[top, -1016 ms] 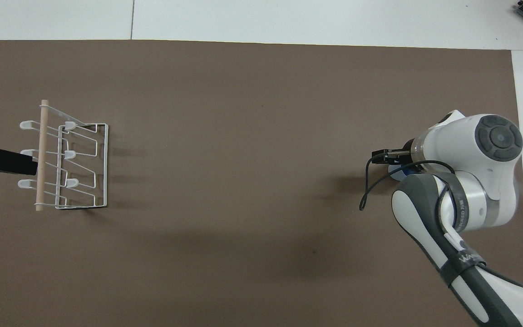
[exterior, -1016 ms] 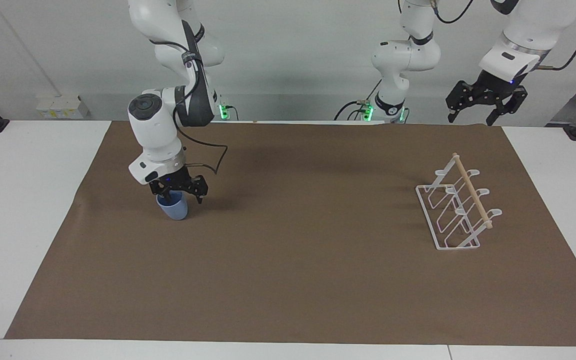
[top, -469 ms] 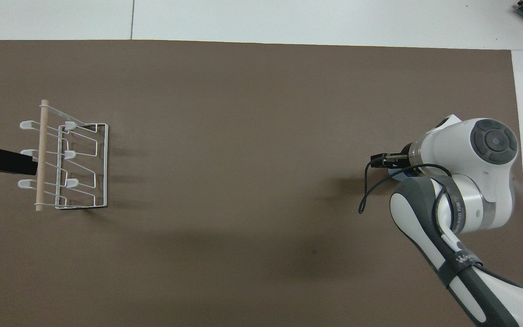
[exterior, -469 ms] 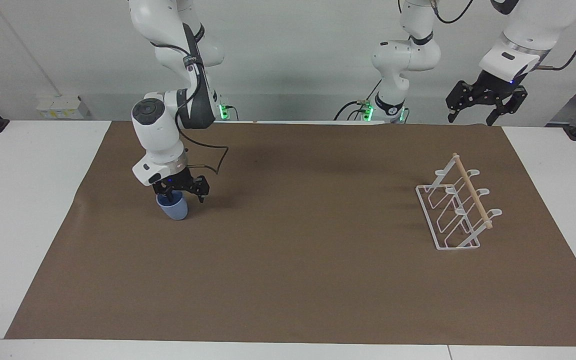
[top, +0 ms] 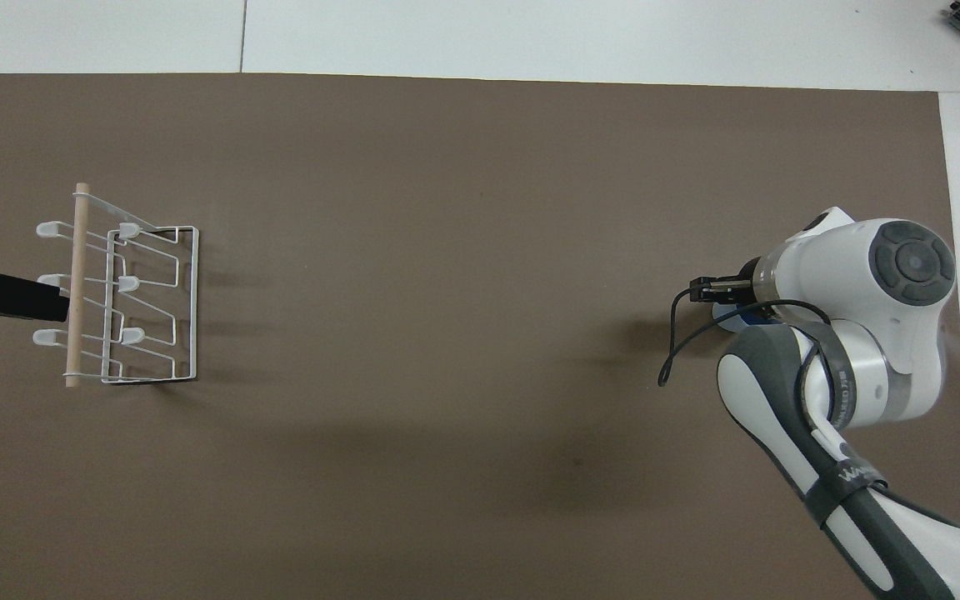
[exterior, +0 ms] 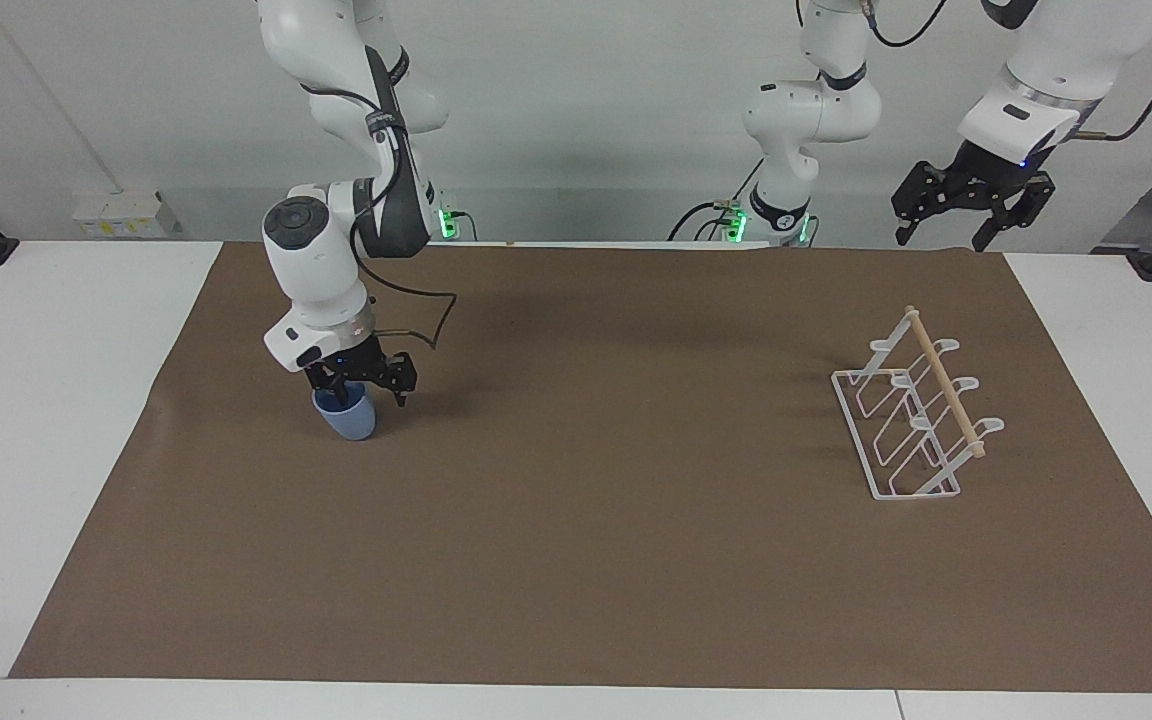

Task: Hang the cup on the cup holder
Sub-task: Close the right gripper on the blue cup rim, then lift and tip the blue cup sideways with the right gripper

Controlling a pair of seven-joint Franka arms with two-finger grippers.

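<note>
Right gripper (exterior: pixel 368 388) fingers narrowed since earlier frame, straddling cup (exterior: pixel 347 414) rim.

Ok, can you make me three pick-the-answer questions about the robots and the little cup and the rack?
1. Where is the cup?
A. on the cup holder
B. on the brown mat, toward the right arm's end
C. on the white tabletop

2. What colour is the cup?
A. red
B. green
C. light blue

3. What is the left gripper doing?
A. waiting up in the air, open, holding nothing
B. holding the cup
C. pressing on the mat

Answers:
1 B, it stands on the mat under the right gripper.
2 C, it looks pale blue.
3 A, it hangs above the mat's edge, near the cup holder.
</note>
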